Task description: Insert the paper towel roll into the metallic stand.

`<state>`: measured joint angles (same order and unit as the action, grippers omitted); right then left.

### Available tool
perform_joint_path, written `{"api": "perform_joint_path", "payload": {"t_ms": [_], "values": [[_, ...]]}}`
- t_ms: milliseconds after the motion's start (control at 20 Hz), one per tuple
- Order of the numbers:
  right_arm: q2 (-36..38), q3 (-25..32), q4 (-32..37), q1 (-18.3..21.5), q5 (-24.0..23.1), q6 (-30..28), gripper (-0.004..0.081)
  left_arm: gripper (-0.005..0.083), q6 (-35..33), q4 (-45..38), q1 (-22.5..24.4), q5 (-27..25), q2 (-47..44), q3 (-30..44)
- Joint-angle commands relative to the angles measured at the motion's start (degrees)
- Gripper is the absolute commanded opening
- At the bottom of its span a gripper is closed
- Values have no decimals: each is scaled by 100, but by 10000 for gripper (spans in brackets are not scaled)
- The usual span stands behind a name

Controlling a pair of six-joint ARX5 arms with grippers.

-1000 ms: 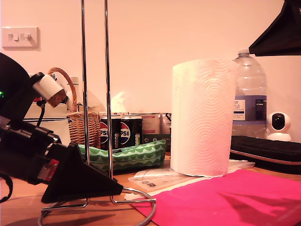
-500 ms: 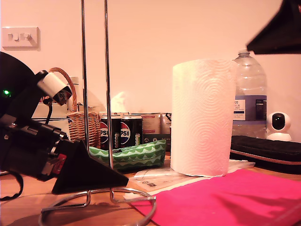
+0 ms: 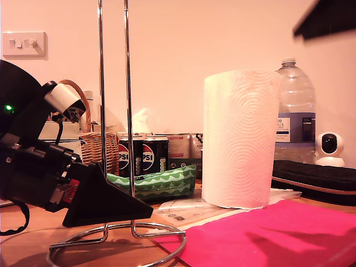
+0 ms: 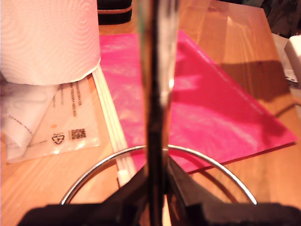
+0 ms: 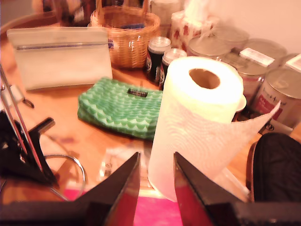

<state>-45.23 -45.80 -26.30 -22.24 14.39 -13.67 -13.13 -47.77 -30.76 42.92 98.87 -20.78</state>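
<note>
My first claw (image 4: 157, 188): pressed together on the upright loop of the metallic stand (image 4: 157, 70), low down, just above the ring base; in the exterior view this arm sits at the left.
My second claw (image 5: 155, 188): spread and empty, hanging above the scene and looking down on the paper towel roll (image 5: 200, 127); in the exterior view only a dark tip (image 3: 328, 19) shows at the upper right.
Stand: thin chrome wire, ring base (image 3: 119, 245) resting on the wooden surface (image 4: 244, 42), two rods rising out of the top of the exterior view.
Roll: upright, well apart from the stand and on the exterior view's right of it, standing on a clear plastic wrapper (image 4: 51, 127) beside the pink mat (image 3: 267, 236); a loose sheet hangs off one side, and its core hole (image 5: 206, 78) faces up.
Behind: a green pouch (image 3: 153, 183), cans (image 3: 142, 156), a wicker basket (image 3: 92, 142) and a water bottle (image 3: 295, 111).
Step in hand, as I judge it: steady the stand while the free claw goes for the roll.
Doing it well: keep the hold low and firm so the loop stays vertical; grasp the roll across its body without crushing the core; lift it above the loop's rounded top, centre the hole over it, then lower straight down.
Risk: the loose sheet could snag on the wire; a tilted roll would jam on the rods.
</note>
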Motion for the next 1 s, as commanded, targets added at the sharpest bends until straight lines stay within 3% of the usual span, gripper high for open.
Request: {"api": "perform_joint_path", "payload": {"t_ms": [0,200,450,650,950], "values": [[-225,-175,-177,-26,-22,-201,195,-22,24,96,-9,35,-358,13],[-702,-557,-442,-26,-195,-776,215,-22,-96,933,-9,-114,-990,13],[-1305,-1113,-555,-26,-302,-931,218,-22,-258,1528,-9,-313,-1392,2],[-1580,-1440,-579,-26,-299,-927,218,-22,-785,1836,-2,-614,-1325,2],[-1611,-1471,-601,-26,-297,-922,217,-21,-986,1287,39,-551,-623,2]]}}
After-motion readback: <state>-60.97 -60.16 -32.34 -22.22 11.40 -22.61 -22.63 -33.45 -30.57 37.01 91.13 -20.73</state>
